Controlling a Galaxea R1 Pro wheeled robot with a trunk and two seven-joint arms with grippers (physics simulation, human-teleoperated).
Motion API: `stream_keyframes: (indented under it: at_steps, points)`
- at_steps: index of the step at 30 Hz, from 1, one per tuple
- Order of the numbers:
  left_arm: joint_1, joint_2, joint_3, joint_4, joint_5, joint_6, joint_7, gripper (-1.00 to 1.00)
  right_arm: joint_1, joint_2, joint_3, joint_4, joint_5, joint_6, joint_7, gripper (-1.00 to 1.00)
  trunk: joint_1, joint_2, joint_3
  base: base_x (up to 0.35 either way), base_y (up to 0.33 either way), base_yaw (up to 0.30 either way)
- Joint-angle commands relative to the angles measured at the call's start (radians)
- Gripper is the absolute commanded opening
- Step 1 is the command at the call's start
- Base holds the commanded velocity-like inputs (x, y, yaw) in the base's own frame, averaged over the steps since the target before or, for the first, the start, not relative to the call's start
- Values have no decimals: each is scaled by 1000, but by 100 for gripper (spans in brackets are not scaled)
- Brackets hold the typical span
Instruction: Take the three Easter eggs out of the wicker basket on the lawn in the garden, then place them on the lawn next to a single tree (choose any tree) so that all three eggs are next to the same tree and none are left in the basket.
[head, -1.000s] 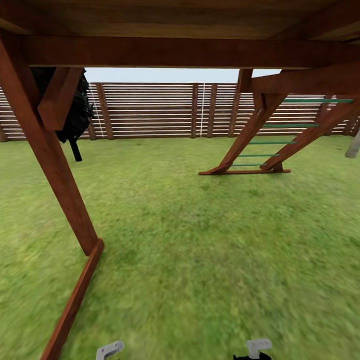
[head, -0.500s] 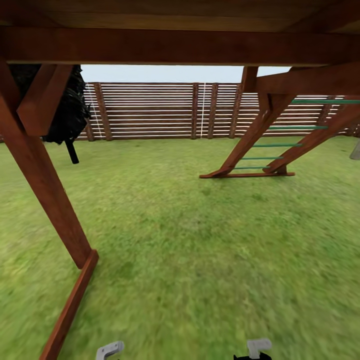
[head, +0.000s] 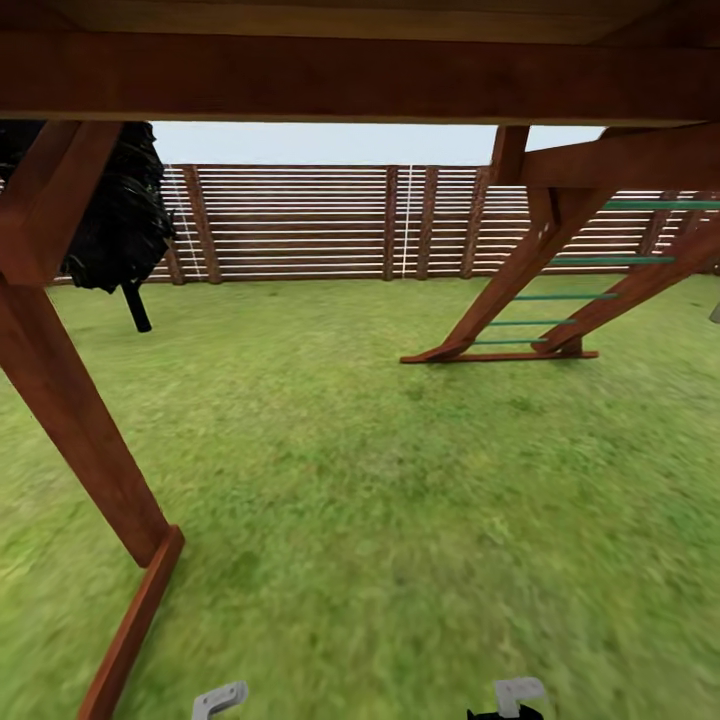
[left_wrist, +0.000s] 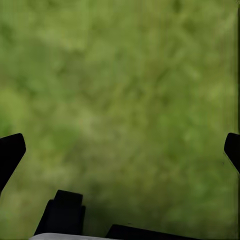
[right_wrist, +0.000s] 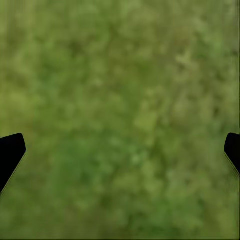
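Red-brown playset (head: 90, 440) post leans in at 9 o'clock, its ladder (head: 560, 300) at 2, slatted fence (head: 300, 220) at 12. The lawn (head: 400, 480) is mottled green everywhere. Left gripper (left_wrist: 120, 150) and right gripper (right_wrist: 120, 150) are both spread wide over bare grass.

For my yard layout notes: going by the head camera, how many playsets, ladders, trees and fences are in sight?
Wooden playset: 1
Ladder: 1
Black tree: 1
Slat fence: 1
Total: 4
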Motion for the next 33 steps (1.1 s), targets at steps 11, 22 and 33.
stream_keyframes:
  at_steps: [11, 22, 33]
  points:
    - [0, -1, 4, -2, 9, 7, -1, 100, -1, 1, 1, 1, 9, -2, -5, 100, 0, 0, -1, 316, 0, 0]
    - [0, -1, 4, -2, 9, 7, 0, 100, -1, 1, 1, 1, 9, -2, -5, 100, 0, 0, -1, 316, 0, 0]
    - [0, -1, 4, -2, 9, 8, 0, 100, -1, 2, 1, 1, 9, -2, -5, 100, 0, 0, -1, 316, 0, 0]
